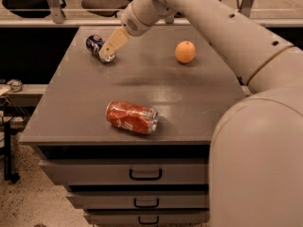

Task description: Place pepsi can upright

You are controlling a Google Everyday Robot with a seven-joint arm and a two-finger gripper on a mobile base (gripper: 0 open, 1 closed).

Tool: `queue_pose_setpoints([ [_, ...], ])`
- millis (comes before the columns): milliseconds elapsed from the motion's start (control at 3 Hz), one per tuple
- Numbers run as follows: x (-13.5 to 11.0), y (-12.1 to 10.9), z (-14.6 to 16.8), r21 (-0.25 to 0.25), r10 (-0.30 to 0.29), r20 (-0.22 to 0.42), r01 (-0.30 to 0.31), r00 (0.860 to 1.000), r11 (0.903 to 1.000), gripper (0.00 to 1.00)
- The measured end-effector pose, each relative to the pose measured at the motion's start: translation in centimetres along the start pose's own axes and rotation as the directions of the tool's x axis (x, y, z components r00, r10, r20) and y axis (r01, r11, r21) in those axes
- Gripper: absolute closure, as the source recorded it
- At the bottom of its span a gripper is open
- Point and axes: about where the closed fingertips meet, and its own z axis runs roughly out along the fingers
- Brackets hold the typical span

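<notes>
- The pepsi can (94, 43) lies on its side at the far left of the table (199, 103).
- My pincer (109, 48) is right over the can's silver end.
- I cannot tell if my pincer is open or holds it.
- The orange (185, 51) sits well apart, to the right.
- The red can (132, 117) lies near the front.

Matt hand (108, 50) at glossy pepsi can (94, 42)

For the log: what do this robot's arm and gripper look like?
The arm is off-white, with thick rounded segments, small dark holes and a thin tan seam ring. The gripper, by the pepsi can at the far left of the table, is tan and tapering. No cables show.
</notes>
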Motion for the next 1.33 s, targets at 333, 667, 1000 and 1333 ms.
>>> queue_pose_setpoints([
  [333,-1.5,-0.7,3.4,0.017,0.053,-0.005,-0.053,0.999,0.9984,0.0],
  [667,-3.3,-1.1,6.6,0.026,0.088,-0.021,-0.087,0.996,0.9958,0.0],
  [1000,-4.1,-1.4,9.4,0.033,0.102,-0.069,-0.1,0.992,0.9944,0.0],
  [1333,-3.5,-1.9,11.4,0.043,0.119,-0.145,-0.114,0.982,0.9925,0.0],
])
